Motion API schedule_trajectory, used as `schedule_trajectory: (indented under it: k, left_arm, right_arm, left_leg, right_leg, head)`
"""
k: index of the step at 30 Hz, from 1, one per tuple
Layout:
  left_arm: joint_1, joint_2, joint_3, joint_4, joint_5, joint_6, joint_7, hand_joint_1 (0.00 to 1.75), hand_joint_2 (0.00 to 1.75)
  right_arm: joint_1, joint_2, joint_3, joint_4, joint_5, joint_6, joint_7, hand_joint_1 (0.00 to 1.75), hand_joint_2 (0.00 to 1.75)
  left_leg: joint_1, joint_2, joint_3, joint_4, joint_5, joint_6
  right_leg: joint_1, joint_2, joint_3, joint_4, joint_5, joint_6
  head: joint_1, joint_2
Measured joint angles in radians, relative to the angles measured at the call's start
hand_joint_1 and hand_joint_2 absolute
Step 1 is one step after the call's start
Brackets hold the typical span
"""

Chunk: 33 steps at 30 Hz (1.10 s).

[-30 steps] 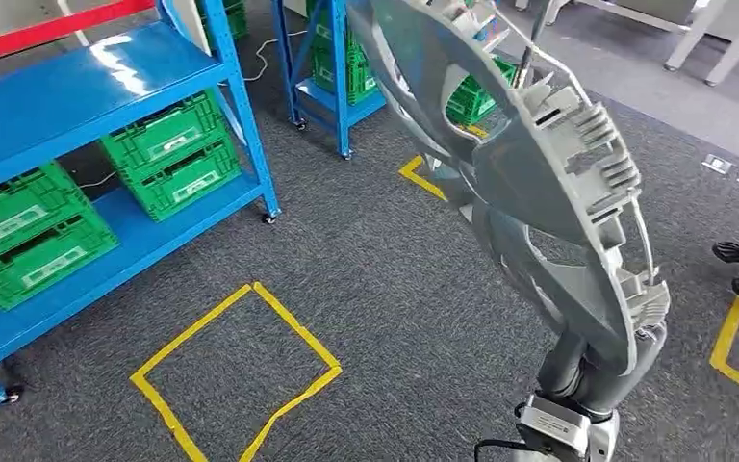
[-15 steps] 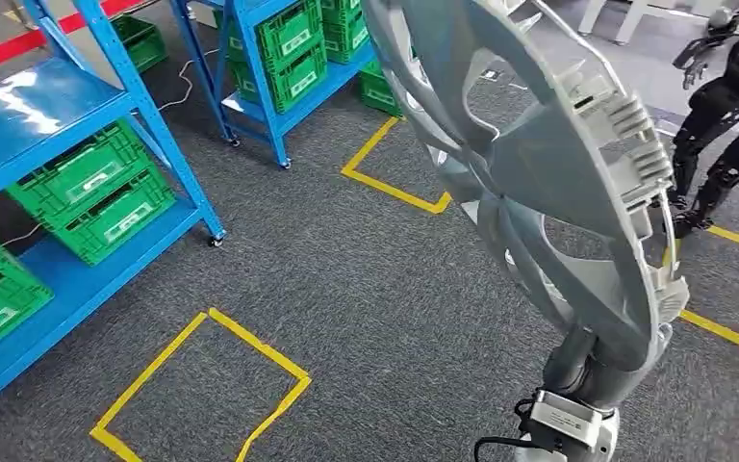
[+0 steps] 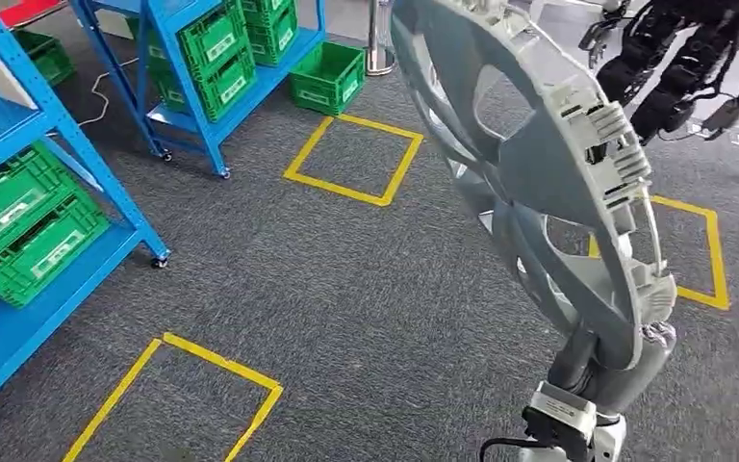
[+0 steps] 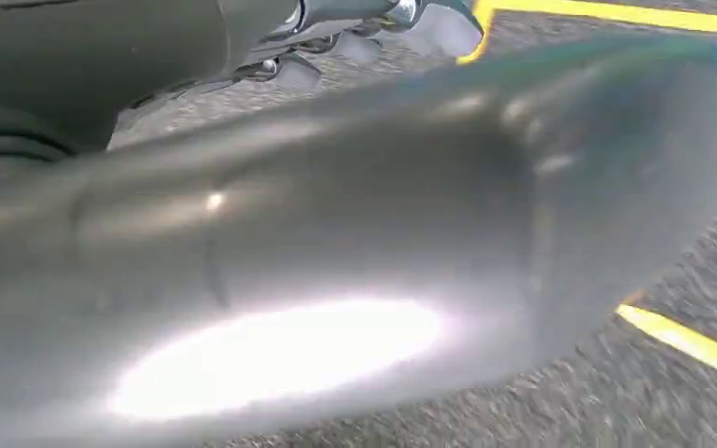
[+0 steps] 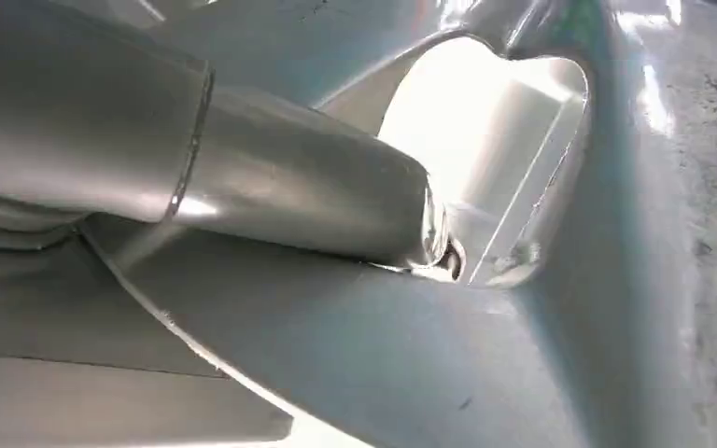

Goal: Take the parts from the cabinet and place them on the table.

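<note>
Carrying the wheel-cover part: risks in transit

Carrying a large grey part (image 3: 558, 183), round, spoked and ribbed at its rim, upright and tilted in front of the body, high above the grey carpet (image 3: 346, 289); its lower edge sits at the right hand (image 3: 649, 337), where the silver right arm (image 3: 587, 385) comes up from below; fingers are hidden behind the rim, so I cannot tell how that hand lies; left hand likewise cannot be judged, since the left wrist view is a blurred grey surface close to the lens; the right wrist view shows a silver limb against the part's inner face (image 5: 485, 355).

Blue shelving (image 3: 48, 183) with green crates (image 3: 29, 221) stands to the left, well apart from the part; yellow tape squares (image 3: 351, 159) mark the floor; another dark robot (image 3: 674, 67) stands at far right; no counter appears in the head view.

Judgement: transport phase, placement not yet begun.

Risks: the part blocks much of the forward view, so a counter edge or the dark robot could be met unseen; the part is tall and supported low, so a sway in walking could lever it out of the hold; the rim clips look brittle if it drops.
</note>
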Motion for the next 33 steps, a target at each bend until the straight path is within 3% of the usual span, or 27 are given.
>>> schedule_trajectory:
  k: [1, 2, 3, 6, 7, 8, 9, 10, 11, 12, 13, 14, 16, 17, 18, 20, 22, 23, 24, 25, 27, 28, 29, 31, 32, 33]
  left_arm:
    - [-0.002, -0.001, 0.001, 0.000, 0.001, -0.001, 0.000, 0.00, 0.00]
    - [-0.003, -0.001, 0.002, 0.000, 0.001, -0.003, 0.002, 0.00, 0.00]
    - [-0.003, 0.000, 0.002, 0.000, 0.000, -0.005, 0.006, 0.00, 0.00]
    - [-0.002, -0.001, 0.002, 0.000, -0.013, -0.008, 0.030, 0.00, 0.00]
    - [-0.002, -0.001, 0.002, 0.000, -0.016, -0.008, 0.039, 0.00, 0.00]
    - [-0.002, 0.000, 0.002, 0.000, -0.021, -0.008, 0.050, 0.00, 0.00]
    - [0.001, 0.000, 0.002, 0.000, -0.027, -0.008, 0.061, 0.00, 0.00]
    - [0.006, 0.000, 0.002, 0.002, -0.037, -0.009, 0.073, 0.00, 0.00]
    - [0.012, 0.000, 0.002, 0.002, -0.045, -0.010, 0.081, 0.00, 0.00]
    - [0.015, 0.000, 0.002, 0.002, -0.051, -0.012, 0.085, 0.00, 0.00]
    - [0.018, 0.000, 0.002, 0.003, -0.051, -0.013, 0.087, 0.00, 0.00]
    - [0.018, 0.001, 0.002, 0.003, -0.049, -0.016, 0.083, 0.00, 0.00]
    - [0.017, 0.004, 0.002, 0.002, -0.042, -0.023, 0.072, 0.00, 0.00]
    - [0.017, 0.006, 0.002, 0.002, -0.037, -0.031, 0.069, 0.00, 0.00]
    - [0.017, 0.006, 0.002, 0.003, -0.034, -0.037, 0.069, 0.00, 0.00]
    - [0.017, 0.006, 0.002, 0.003, -0.034, -0.041, 0.066, 0.00, 0.00]
    - [0.015, 0.006, 0.002, 0.003, -0.035, -0.043, 0.063, 0.00, 0.00]
    - [0.011, 0.005, 0.002, 0.003, -0.040, -0.045, 0.062, 0.00, 0.00]
    - [0.009, 0.006, 0.002, 0.001, -0.046, -0.045, 0.060, 0.00, 0.00]
    - [0.009, 0.006, 0.002, 0.001, -0.049, -0.047, 0.061, 0.00, 0.00]
    - [0.009, 0.007, 0.002, 0.000, -0.051, -0.053, 0.066, 0.00, 0.00]
    - [0.008, 0.007, 0.002, 0.000, -0.052, -0.055, 0.069, 0.00, 0.00]
    - [0.005, 0.007, 0.002, 0.000, -0.056, -0.065, 0.077, 0.00, 0.00]
    - [-0.004, 0.006, 0.000, 0.000, -0.068, -0.078, 0.088, 0.00, 0.00]
    - [-0.010, 0.006, 0.000, 0.000, -0.070, -0.082, 0.093, 0.00, 0.00]
    - [-0.016, 0.006, 0.000, -0.001, -0.071, -0.084, 0.095, 0.00, 0.00]
  right_arm:
    - [-0.003, 0.003, -0.004, 0.002, 0.013, 0.000, -0.001, 1.75, 0.00]
    - [-0.007, 0.007, -0.009, 0.002, 0.032, 0.000, -0.001, 1.75, 0.00]
    - [-0.008, 0.014, -0.016, 0.005, 0.052, 0.000, -0.002, 1.75, 0.00]
    - [-0.008, 0.034, -0.045, 0.005, 0.076, 0.000, -0.002, 1.75, 0.00]
    - [-0.007, 0.039, -0.050, 0.005, 0.071, 0.000, -0.002, 1.75, 0.00]
    - [-0.006, 0.044, -0.054, 0.005, 0.063, 0.000, -0.001, 1.75, 0.00]
    - [-0.006, 0.049, -0.056, 0.005, 0.052, 0.000, -0.001, 1.75, 0.00]
    - [-0.007, 0.055, -0.058, 0.005, 0.046, 0.000, 0.000, 1.75, 0.00]
    - [-0.007, 0.057, -0.063, 0.005, 0.048, 0.000, 0.000, 1.75, 0.00]
    - [-0.007, 0.058, -0.067, 0.005, 0.049, 0.000, 0.000, 1.75, 0.00]
    - [-0.007, 0.058, -0.071, 0.005, 0.049, 0.000, 0.000, 1.75, 0.00]
    - [-0.007, 0.058, -0.073, 0.005, 0.049, 0.000, 0.000, 1.75, 0.00]
    - [-0.007, 0.060, -0.077, 0.004, 0.036, 0.000, -0.001, 1.75, 0.00]
    - [-0.007, 0.062, -0.077, 0.004, 0.024, 0.000, -0.001, 1.75, 0.00]
    - [-0.009, 0.062, -0.078, 0.004, 0.010, 0.000, -0.001, 1.75, 0.00]
    - [-0.009, 0.063, -0.079, 0.004, -0.010, 0.000, -0.001, 1.75, 0.00]
    - [-0.007, 0.063, -0.081, 0.004, -0.016, 0.000, -0.001, 1.75, 0.00]
    - [-0.005, 0.063, -0.082, 0.004, -0.013, 0.000, -0.001, 1.75, 0.00]
    - [-0.008, 0.063, -0.082, 0.003, -0.012, 0.000, -0.002, 1.75, 0.00]
    - [-0.010, 0.064, -0.082, 0.001, -0.011, 0.000, -0.002, 1.75, 0.00]
    - [-0.008, 0.064, -0.084, -0.002, -0.011, 0.000, -0.002, 1.75, 0.00]
    - [-0.007, 0.064, -0.087, -0.004, -0.011, 0.000, -0.002, 1.75, 0.00]
    - [-0.005, 0.064, -0.091, -0.007, -0.013, 0.000, -0.001, 1.75, 0.00]
    - [-0.004, 0.064, -0.093, -0.018, -0.011, 0.000, -0.001, 1.75, 0.00]
    - [-0.005, 0.064, -0.094, -0.023, -0.011, 0.000, -0.002, 1.75, 0.00]
    - [-0.007, 0.064, -0.094, -0.027, -0.011, 0.000, -0.002, 1.75, 0.00]
  left_leg:
    - [0.000, 0.012, 0.002, 0.002, -0.003, -0.003]
    - [-0.002, 0.021, 0.004, 0.005, -0.007, -0.009]
    - [-0.010, 0.028, -0.003, 0.007, -0.014, -0.016]
    - [-0.008, 0.053, 0.017, -0.002, -0.014, -0.032]
    - [-0.006, 0.051, 0.019, 0.000, -0.018, -0.040]
    - [-0.001, -0.007, 0.010, 0.017, -0.035, -0.046]
    - [-0.001, -0.045, -0.008, 0.065, -0.068, -0.047]
    - [0.000, -0.063, -0.046, 0.149, -0.113, -0.049]
    - [0.000, -0.068, -0.085, 0.233, -0.149, -0.050]
    - [0.000, -0.069, -0.115, 0.293, -0.165, -0.051]
    - [0.000, -0.070, -0.128, 0.310, -0.156, -0.051]
    - [0.000, -0.071, -0.119, 0.279, -0.124, -0.050]
    - [0.004, -0.087, -0.053, 0.122, -0.025, -0.047]
    - [0.010, -0.136, -0.021, 0.039, 0.007, -0.046]
    - [0.012, -0.186, -0.015, 0.018, -0.007, -0.044]
    - [0.008, -0.165, -0.018, 0.021, -0.007, -0.036]
    - [0.009, -0.140, -0.013, 0.015, 0.001, -0.019]
    - [0.011, -0.123, -0.010, 0.009, 0.007, -0.009]
    - [0.010, -0.112, -0.010, 0.007, 0.008, -0.002]
    - [0.006, -0.095, -0.012, 0.008, 0.008, 0.001]
    - [0.001, -0.064, -0.013, 0.009, 0.006, 0.004]
    - [0.001, -0.048, -0.014, 0.011, 0.006, 0.004]
    - [0.001, -0.032, -0.014, 0.012, 0.005, 0.004]
    - [0.001, -0.007, -0.013, 0.014, 0.002, 0.000]
    - [0.000, 0.002, -0.012, 0.016, 0.000, -0.003]
    - [-0.007, 0.009, -0.011, 0.017, -0.003, -0.008]
  right_leg:
    - [0.001, -0.020, 0.054, -0.097, 0.036, -0.004]
    - [0.005, -0.070, 0.096, -0.177, 0.045, -0.010]
    - [0.008, -0.079, 0.097, -0.178, 0.046, -0.015]
    - [0.014, -0.044, 0.093, -0.178, 0.046, -0.031]
    - [0.008, -0.034, 0.095, -0.187, 0.053, -0.040]
    - [0.003, -0.025, 0.096, -0.190, 0.056, -0.046]
    - [0.001, -0.017, 0.095, -0.190, 0.057, -0.050]
    - [0.001, -0.005, 0.095, -0.190, 0.056, -0.052]
    - [0.002, 0.009, 0.094, -0.190, 0.055, -0.054]
    - [0.003, 0.024, 0.094, -0.189, 0.056, -0.054]
    - [0.003, 0.039, 0.095, -0.188, 0.056, -0.054]
    - [0.003, 0.054, 0.095, -0.187, 0.056, -0.054]
    - [0.001, 0.083, 0.097, -0.183, 0.056, -0.050]
    - [0.000, 0.094, 0.094, -0.180, 0.055, -0.046]
    - [0.005, 0.106, 0.087, -0.174, 0.057, -0.037]
    - [-0.003, 0.132, 0.076, -0.177, 0.065, -0.022]
    - [-0.004, 0.158, 0.071, -0.183, 0.075, -0.006]
    - [-0.003, 0.110, 0.066, -0.169, 0.065, -0.006]
    - [0.003, 0.055, 0.046, -0.130, 0.037, -0.002]
    - [0.003, 0.029, 0.010, -0.056, -0.004, 0.002]
    - [0.000, 0.017, -0.061, 0.097, -0.066, 0.007]
    - [0.000, 0.015, -0.077, 0.133, -0.070, 0.008]
    - [0.000, 0.013, -0.065, 0.112, -0.050, 0.007]
    - [0.000, -0.001, 0.024, -0.044, 0.021, 0.003]
    - [0.002, -0.031, 0.079, -0.135, 0.049, -0.001]
    - [0.008, -0.079, 0.093, -0.168, 0.040, -0.012]
  head:
    - [0.000, 0.000]
    - [0.000, 0.000]
    - [-0.001, 0.000]
    - [-0.002, 0.000]
    - [-0.002, 0.000]
    - [-0.003, 0.000]
    - [-0.004, 0.000]
    - [-0.007, 0.000]
    - [-0.007, 0.000]
    - [-0.007, 0.000]
    - [-0.007, 0.000]
    - [-0.007, 0.000]
    - [-0.007, 0.000]
    - [-0.007, 0.000]
    - [-0.008, 0.000]
    - [-0.008, 0.000]
    - [-0.008, 0.000]
    - [-0.008, 0.000]
    - [0.002, 0.000]
    - [0.003, 0.000]
    - [0.003, 0.000]
    - [0.004, 0.000]
    - [0.004, 0.000]
    - [0.004, 0.000]
    - [0.004, 0.000]
    - [0.003, 0.000]
